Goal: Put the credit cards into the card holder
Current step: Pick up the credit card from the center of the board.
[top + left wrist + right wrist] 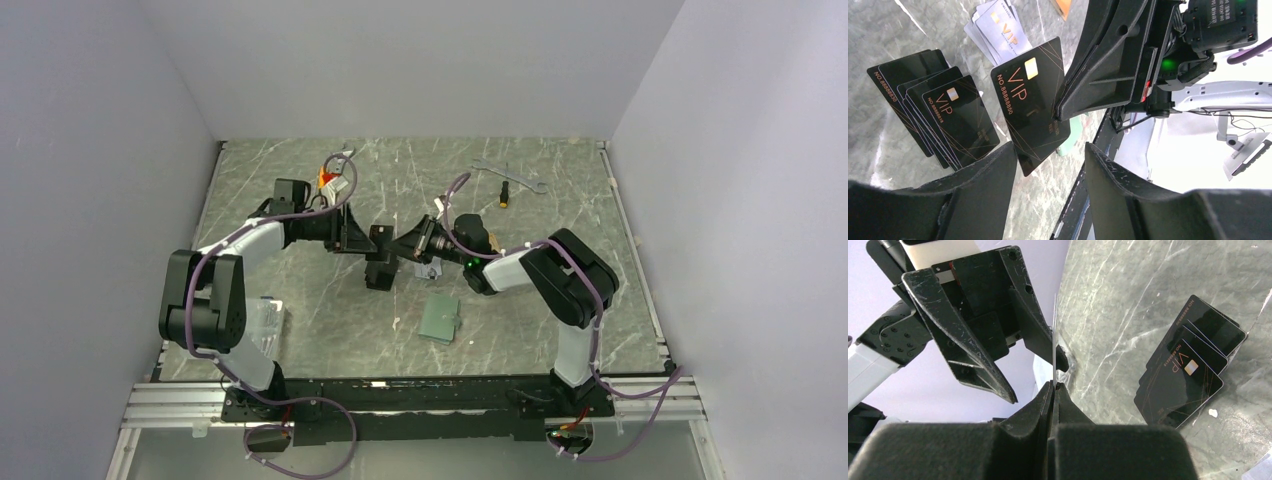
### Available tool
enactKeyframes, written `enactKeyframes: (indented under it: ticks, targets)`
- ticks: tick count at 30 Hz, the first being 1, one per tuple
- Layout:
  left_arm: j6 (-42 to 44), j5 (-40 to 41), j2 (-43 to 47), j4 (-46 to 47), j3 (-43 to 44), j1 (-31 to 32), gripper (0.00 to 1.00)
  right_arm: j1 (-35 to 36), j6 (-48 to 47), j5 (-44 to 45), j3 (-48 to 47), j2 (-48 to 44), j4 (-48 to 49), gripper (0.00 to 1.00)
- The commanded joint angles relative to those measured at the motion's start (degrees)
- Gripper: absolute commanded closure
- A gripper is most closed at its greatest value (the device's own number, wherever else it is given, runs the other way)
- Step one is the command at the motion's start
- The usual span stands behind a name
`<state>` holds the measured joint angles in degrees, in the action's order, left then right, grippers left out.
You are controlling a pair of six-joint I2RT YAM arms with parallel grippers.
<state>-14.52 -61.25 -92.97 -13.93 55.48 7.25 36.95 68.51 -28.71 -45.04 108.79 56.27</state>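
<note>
Soft, even light fills the top view with only faint shadows on the desk (320,330), the left wrist view burns out white at its right, and the near jaws blur in both wrist views.

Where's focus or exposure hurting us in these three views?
Left wrist: background right of the right gripper is blown out white; held black card print is sharp, left fingers soft. Right wrist: that card shows only edge-on as a thin line, right fingers blurred, stack of black cards crisp with slight sheen. Top external: even light, soft shadows, card holder distinct.
</note>
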Motion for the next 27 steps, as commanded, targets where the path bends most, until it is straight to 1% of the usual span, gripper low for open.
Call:
enactKeyframes:
  ticks: [1, 7, 14, 16, 18, 20, 23, 27]
  targets:
    - [-2.4, -5.2, -0.4, 3.9, -0.2, -0.7, 0.44, 0.1, -0.1, -0.6, -1.7, 0.5, 3.5, 1.0]
    - [-3.8, -6.4, 0.4, 5.7, -1.3, -1.3, 0.53, 0.9, -3.8, 1.4, -2.5, -0.3, -2.7, 1.0]
    - [-3.9, -7.0, -0.9, 6.1, -1.1, -1.5, 0.57, 1.9, -4.7, 0.5, -3.9, 0.2, -3.1, 1.0]
    - [-4.2, -7.5, -1.2, 6.3, -0.9, -1.5, 0.62, 2.1, -5.2, 0.3, -4.4, 0.3, -3.7, 1.0]
    - [-4.4, -8.0, -1.4, 6.4, -0.8, -1.5, 0.69, 2.5, -6.0, 0.4, -4.8, 0.3, -4.5, 1.0]
    - [-4.7, -8.5, -1.5, 7.0, -0.9, -1.5, 0.73, 2.7, -5.8, 0.3, -5.1, 0.8, -4.4, 1.0]
    - [-4.9, -9.5, -1.9, 7.3, -0.9, -1.5, 0.83, 3.0, -5.8, -0.6, -6.0, 1.8, -4.4, 1.0]
    - [-5.2, -10.5, -2.0, 7.8, -1.1, -1.5, 0.85, 3.3, -5.0, -2.0, -6.4, 3.0, -2.8, 0.97]
